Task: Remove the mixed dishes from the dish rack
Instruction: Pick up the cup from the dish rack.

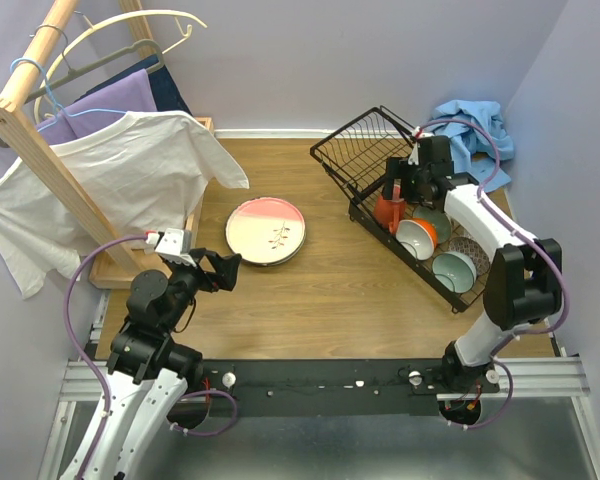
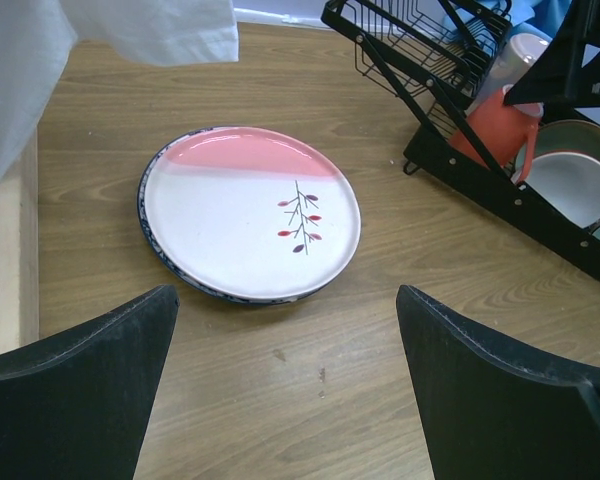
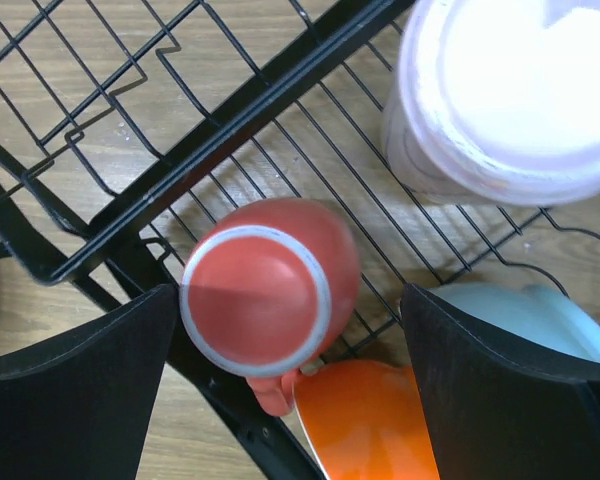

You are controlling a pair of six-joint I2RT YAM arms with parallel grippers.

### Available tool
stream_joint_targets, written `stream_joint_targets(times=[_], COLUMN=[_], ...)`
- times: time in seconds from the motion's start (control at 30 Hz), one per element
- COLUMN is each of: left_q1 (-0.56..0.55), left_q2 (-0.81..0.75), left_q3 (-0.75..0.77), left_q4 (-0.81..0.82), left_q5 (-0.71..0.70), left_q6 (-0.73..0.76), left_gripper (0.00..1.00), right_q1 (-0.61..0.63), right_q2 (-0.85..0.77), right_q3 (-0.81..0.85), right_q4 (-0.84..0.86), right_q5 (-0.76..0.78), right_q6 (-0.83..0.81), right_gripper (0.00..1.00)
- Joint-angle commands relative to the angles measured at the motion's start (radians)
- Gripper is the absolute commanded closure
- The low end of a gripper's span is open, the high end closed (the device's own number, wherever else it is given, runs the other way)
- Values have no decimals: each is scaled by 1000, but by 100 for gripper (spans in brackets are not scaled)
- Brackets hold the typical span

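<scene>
Glazed orange mug (image 3: 260,310) in black wire rack (image 3: 230,135); right hand (image 3: 288,295) wide; left hand (image 2: 285,290) wide.

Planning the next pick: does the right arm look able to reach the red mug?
Probably yes: the open right tool hangs directly above the red mug, nothing between them, though a bar of the dish rack runs close beside it.

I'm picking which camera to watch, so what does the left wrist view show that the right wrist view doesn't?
Only the left wrist view shows the plate and a white shirt. Only the right wrist view shows the red mug end-on from above. Both show the black rack, the red mug and the wooden table.
</scene>
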Motion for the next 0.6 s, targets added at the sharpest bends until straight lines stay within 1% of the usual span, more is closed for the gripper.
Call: stream_joint_targets(times=[0.0,0.33,0.43,0.53,0.57], left_q1=[-2,1,0,1,1], left_q2=[10,24,24,23,24], left_q3=[-4,-2,-2,-2,-2], left_q4=[12,12,10,12,12], left_q5=[-1,-5,-7,-8,-10], left_q6=[18,19,19,19,19], left_gripper=[1,1,1,1,1], right_q1=[0,17,22,23,24], right_q2=[74,161,170,176,176], right_q3=[51,96,96,99,99], right_q4=[-10,-39,-47,-53,-53], right_q5=[2,-1,4,4,1], right_q6=[-23,-28,-28,-26,-25], right_gripper=[0,0,3,7,11])
